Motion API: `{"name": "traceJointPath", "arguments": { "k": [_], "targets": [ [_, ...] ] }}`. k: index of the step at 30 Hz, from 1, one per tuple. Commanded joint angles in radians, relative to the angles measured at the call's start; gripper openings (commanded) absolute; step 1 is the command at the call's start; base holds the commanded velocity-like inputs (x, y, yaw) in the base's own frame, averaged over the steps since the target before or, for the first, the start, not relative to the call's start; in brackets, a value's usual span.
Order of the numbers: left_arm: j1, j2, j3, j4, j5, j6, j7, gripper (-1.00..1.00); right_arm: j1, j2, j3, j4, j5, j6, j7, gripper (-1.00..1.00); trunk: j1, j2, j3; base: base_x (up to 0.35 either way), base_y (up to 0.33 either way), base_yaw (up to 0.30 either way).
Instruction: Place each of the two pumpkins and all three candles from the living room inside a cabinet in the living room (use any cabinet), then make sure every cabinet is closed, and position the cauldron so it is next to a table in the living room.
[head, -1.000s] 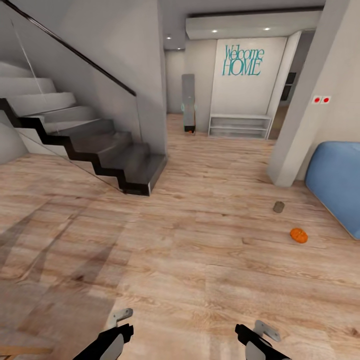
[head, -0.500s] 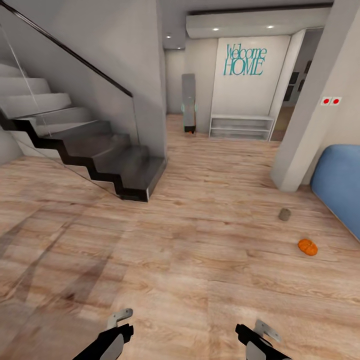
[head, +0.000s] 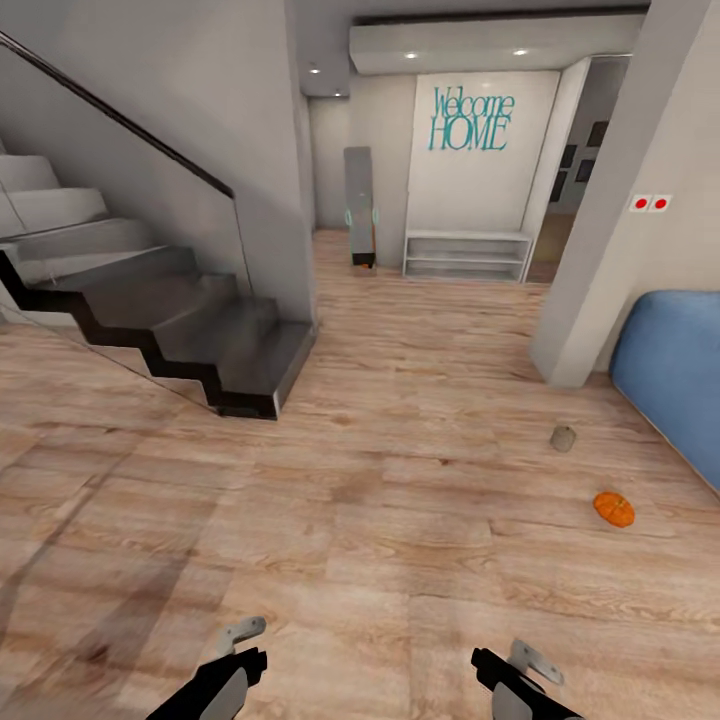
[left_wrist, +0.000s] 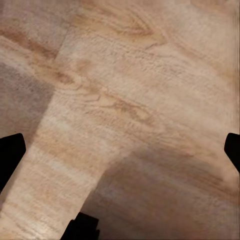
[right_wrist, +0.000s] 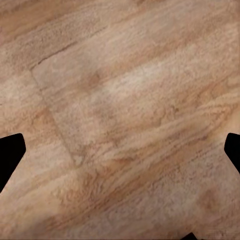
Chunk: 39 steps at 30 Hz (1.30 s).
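The head view shows an open hallway with a light wood-plank floor (head: 380, 520). One orange pumpkin (head: 614, 509) lies on the floor at the right, near the lower edge of a blue rounded furnishing (head: 672, 370). A small grey-brown cylindrical object, possibly a candle (head: 563, 438), stands on the floor beyond the pumpkin and apart from it, close to the base of a white pillar (head: 610, 200) that carries two red marks. A dark staircase (head: 170, 320) with a glass balustrade occupies the left side. At the far end, a white wall bears the teal lettering "Welcome HOME" (head: 471, 118) above a low white open shelf (head: 467, 256). The left tool (head: 240, 645) and the right tool (head: 510, 665) sit at the bottom edge of the head view, both well apart from the pumpkin. In the left wrist view, the two fingertips (left_wrist: 10, 152) appear at opposite edges over bare floor planks, so the jaws stand wide apart with nothing between them. In the right wrist view the fingertips (right_wrist: 10, 150) are likewise spread wide over bare floor, holding nothing.
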<state>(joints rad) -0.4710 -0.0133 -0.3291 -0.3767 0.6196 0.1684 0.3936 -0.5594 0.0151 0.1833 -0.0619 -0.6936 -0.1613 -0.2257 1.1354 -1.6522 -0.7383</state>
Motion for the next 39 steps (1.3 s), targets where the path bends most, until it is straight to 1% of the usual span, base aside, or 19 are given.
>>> {"name": "traceJointPath", "arguments": {
  "k": [1,14,20,30,34,39],
  "targets": [
    [0.000,0.001,-0.008,-0.002,0.006,0.004,0.008,1.00,-0.001,0.000,0.009,0.000,-0.009,-0.003,-0.004,1.00,0.001,0.000,-0.001,0.339,-0.061,-0.029],
    [0.000,0.001,-0.008,-0.002,0.006,0.004,0.008,1.00,-0.001,-0.001,0.009,0.000,-0.011,-0.003,-0.003,1.00,0.001,0.000,-0.001,0.320,-0.116,-0.009],
    [0.000,0.001,-0.008,-0.002,0.006,0.004,0.008,1.00,-0.001,0.000,0.010,0.000,-0.006,-0.004,-0.003,1.00,0.001,0.000,-0.001,0.321,-0.021,-0.143],
    [0.000,0.001,-0.008,-0.002,0.006,0.004,0.008,1.00,-0.001,0.000,0.009,0.000,-0.007,-0.004,-0.003,1.00,0.001,0.000,-0.001,0.322,-0.001,-0.021],
    [0.000,0.001,-0.008,-0.002,0.006,0.004,0.008,1.00,-0.001,0.001,0.010,0.000,-0.006,-0.004,-0.003,1.00,0.001,0.000,-0.001,0.324,0.000,-0.140],
    [0.000,0.001,-0.008,-0.002,0.006,0.004,0.008,1.00,-0.001,0.001,0.010,0.000,-0.006,-0.004,-0.003,1.00,0.001,0.000,-0.001,0.324,-0.021,-0.251]
  ]
}}
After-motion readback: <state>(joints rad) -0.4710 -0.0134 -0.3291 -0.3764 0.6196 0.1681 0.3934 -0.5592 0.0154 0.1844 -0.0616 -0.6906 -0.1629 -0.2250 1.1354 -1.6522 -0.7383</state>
